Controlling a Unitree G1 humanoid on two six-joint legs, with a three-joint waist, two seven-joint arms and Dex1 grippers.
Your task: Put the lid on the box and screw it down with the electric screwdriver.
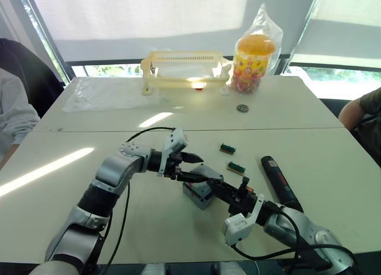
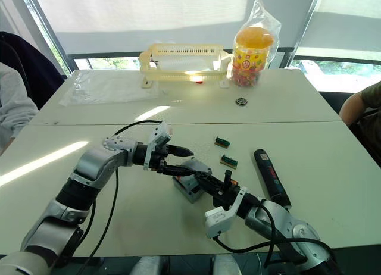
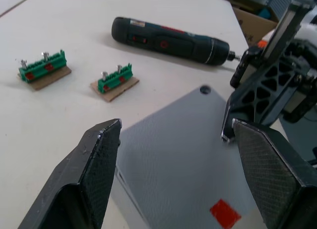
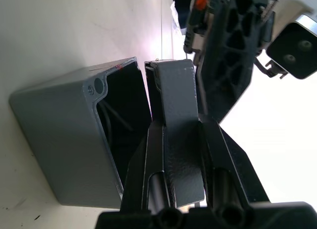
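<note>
Fingers of the right tool (image 4: 181, 140) are clamped on the thin flat grey-blue plastic lid (image 4: 178, 120), one on each face, holding it nearly flat just above the open top of the deep square grey-blue plastic box (image 4: 74, 140). The lid is tilted and not seated; a gap shows between it and the box rim. The box rests on the white tabletop (image 1: 71, 186).

The left tool (image 3: 176, 154) is spread wide, its two black fingers (image 3: 84, 174) hovering on either side of the lid's outer face, apart from it, with its tips facing the right tool.

Just beyond the right tool, the black pen-shaped electric screwdriver (image 1: 280, 181) lies flat on the tabletop. Two small green terminal blocks (image 3: 115, 81) sit between the screwdriver and the left tool.
</note>
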